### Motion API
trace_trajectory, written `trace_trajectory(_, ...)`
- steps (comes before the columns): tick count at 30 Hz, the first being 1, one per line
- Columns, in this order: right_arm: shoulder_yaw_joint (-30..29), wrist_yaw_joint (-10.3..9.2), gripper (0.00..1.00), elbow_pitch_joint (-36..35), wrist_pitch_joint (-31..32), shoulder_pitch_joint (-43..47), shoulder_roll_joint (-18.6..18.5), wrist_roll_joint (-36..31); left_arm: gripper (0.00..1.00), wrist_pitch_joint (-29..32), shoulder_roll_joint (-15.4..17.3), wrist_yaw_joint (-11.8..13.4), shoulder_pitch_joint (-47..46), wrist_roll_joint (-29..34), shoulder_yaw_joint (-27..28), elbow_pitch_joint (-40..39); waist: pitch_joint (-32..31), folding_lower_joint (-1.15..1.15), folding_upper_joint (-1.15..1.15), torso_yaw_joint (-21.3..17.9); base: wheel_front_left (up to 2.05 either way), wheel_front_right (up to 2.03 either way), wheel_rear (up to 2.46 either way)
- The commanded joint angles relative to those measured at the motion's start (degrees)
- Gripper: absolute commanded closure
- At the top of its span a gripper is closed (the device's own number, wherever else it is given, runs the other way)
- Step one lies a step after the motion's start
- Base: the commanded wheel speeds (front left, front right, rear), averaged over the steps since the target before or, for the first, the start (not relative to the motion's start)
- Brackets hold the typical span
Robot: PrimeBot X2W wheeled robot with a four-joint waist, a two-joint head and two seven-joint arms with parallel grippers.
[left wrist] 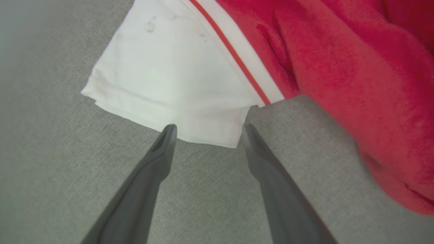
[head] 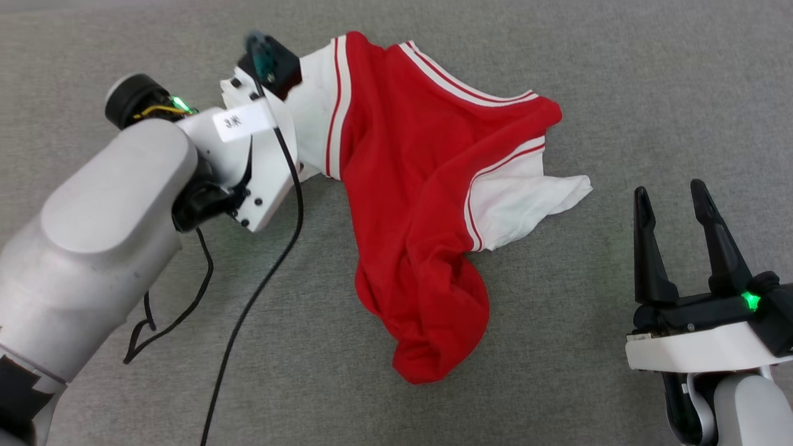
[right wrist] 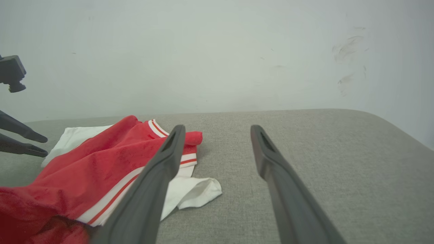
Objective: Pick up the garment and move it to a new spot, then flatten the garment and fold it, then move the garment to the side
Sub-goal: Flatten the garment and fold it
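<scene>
red jersey [head: 409, 155] is lying crumpled on the counter [head: 619, 74]; left gripper [left wrist: 206, 130] fingers are sitting spread at its white sleeve [left wrist: 169, 78] hem, needing to slide deeper before pinching; right gripper [head: 669, 189] is hovering spread, clear of it.

- Rounded pale grey left forearm [head: 93, 210], white wrist bracket [head: 260, 155] with black screws [head: 258, 201], white label [head: 245, 119].
- Loose black cable [head: 272, 260].
- Right hand [head: 669, 189]: 2 tapered black fingers [head: 650, 260], white base [head: 694, 353], green light [head: 751, 301].
</scene>
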Motion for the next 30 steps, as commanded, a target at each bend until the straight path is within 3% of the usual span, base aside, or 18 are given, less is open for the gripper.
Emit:
trace_trajectory(1,0.17,-0.04,0.00,-0.28,-0.14,-1.18,0.10,0.48,0.00,0.60,0.44,-0.01,-0.86,-0.74,-2.06,-0.10,1.09,-0.01,0.00,-0.79,0.00,0.00,0.00)
trace_trajectory(9,0.64,-0.04,0.00,-0.43,-0.14,-2.42,0.11,1.18,0.00,0.17,1.96,0.09,-1.96,-2.62,-13.06,3.41,3.80,-0.01,0.00,-2.48,0.00,0.00,0.00)
trace_trajectory(13,0.49,-0.04,0.00,-0.34,-0.14,-2.20,0.11,1.38,0.00,0.51,2.29,0.11,-1.35,-3.44,-16.00,4.67,4.00,-0.01,0.00,-2.73,0.00,0.00,0.00)
trace_trajectory(14,0.42,-0.04,0.00,-0.26,-0.14,-2.08,0.11,1.39,0.55,0.64,2.54,0.11,-1.21,-3.54,-16.42,4.64,3.91,-0.01,0.00,-2.69,0.00,0.00,0.00)
trace_trajectory(15,0.27,-0.04,0.00,-0.13,-0.14,-1.93,0.11,1.37,1.00,0.29,2.77,0.11,-1.14,-3.68,-16.64,4.54,3.75,-0.01,0.00,-2.58,0.00,0.00,0.00)
trace_trajectory(19,0.16,-0.04,0.00,0.09,-0.14,-1.59,0.11,1.18,1.00,-1.50,3.28,0.10,-1.11,-3.78,-16.78,4.14,2.79,-0.01,0.00,-1.92,0.00,0.00,0.00)
trace_trajectory(25,-0.02,-0.04,0.00,0.34,-0.14,-0.66,0.10,0.51,1.00,-10.22,3.95,0.05,-2.43,-2.51,-16.27,1.72,-0.32,-0.01,0.00,0.05,0.00,0.00,0.00)
trace_trajectory(30,-0.68,-0.04,0.00,0.70,-0.14,1.03,0.11,0.21,1.00,-15.85,6.69,0.21,0.11,-1.57,-16.24,-0.48,-3.48,-0.01,0.00,2.12,0.00,0.00,0.00)
